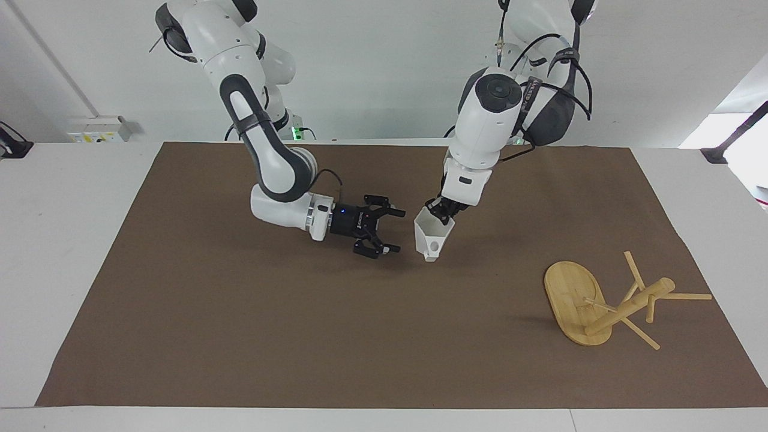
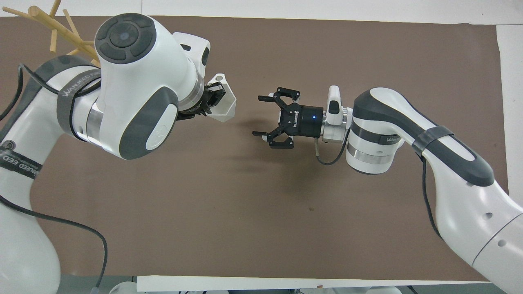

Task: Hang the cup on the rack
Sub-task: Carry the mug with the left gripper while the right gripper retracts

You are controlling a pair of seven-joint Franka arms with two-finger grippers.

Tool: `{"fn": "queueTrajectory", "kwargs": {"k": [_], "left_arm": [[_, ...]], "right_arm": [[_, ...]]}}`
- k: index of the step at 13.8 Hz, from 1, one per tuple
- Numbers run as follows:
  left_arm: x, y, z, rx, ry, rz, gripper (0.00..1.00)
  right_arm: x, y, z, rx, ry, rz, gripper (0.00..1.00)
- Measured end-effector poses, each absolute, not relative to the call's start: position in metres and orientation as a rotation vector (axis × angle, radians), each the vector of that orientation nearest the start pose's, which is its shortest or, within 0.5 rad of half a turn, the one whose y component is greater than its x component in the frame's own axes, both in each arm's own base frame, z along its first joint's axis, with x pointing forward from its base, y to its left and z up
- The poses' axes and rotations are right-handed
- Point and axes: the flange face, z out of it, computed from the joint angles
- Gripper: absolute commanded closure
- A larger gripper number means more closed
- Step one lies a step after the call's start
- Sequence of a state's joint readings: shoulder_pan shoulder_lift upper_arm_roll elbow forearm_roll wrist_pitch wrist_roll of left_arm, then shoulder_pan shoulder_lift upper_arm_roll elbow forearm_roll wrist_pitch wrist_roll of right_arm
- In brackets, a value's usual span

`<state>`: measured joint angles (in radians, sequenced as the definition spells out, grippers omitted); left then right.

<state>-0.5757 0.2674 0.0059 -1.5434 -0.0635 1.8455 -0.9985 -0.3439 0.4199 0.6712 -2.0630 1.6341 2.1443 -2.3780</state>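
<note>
The white faceted cup (image 1: 429,235) hangs above the middle of the brown mat, handle downward, gripped at its rim by my left gripper (image 1: 441,212), which is shut on it. In the overhead view the cup (image 2: 227,107) sticks out from the left gripper (image 2: 212,98). My right gripper (image 1: 396,230) is open and empty, level with the cup and a short gap from it toward the right arm's end; it also shows in the overhead view (image 2: 258,115). The bamboo rack (image 1: 627,307) lies tipped on its side at the left arm's end, its oval base (image 1: 567,297) on edge. Only the rack's post and pegs (image 2: 53,24) show overhead.
The brown mat (image 1: 300,336) covers most of the white table (image 1: 60,270). The left arm's large elbow (image 2: 135,81) hides the rack's base and part of the mat in the overhead view.
</note>
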Motion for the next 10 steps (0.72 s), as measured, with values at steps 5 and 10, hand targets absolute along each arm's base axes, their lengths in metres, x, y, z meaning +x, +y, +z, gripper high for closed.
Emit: {"fn": "queueTrajectory", "kwargs": {"k": [5, 10], "left_arm": [[0.551, -0.328, 0.518, -3.028, -0.913, -0.146, 1.00], [0.550, -0.310, 0.489, -2.981, -0.862, -0.386, 1.00]], "right_arm": [[0.560, 0.051, 0.300, -1.424, -1.423, -1.113, 0.00], [0.528, -0.116, 0.366, -1.558, -1.538, -0.914, 0.00]]}}
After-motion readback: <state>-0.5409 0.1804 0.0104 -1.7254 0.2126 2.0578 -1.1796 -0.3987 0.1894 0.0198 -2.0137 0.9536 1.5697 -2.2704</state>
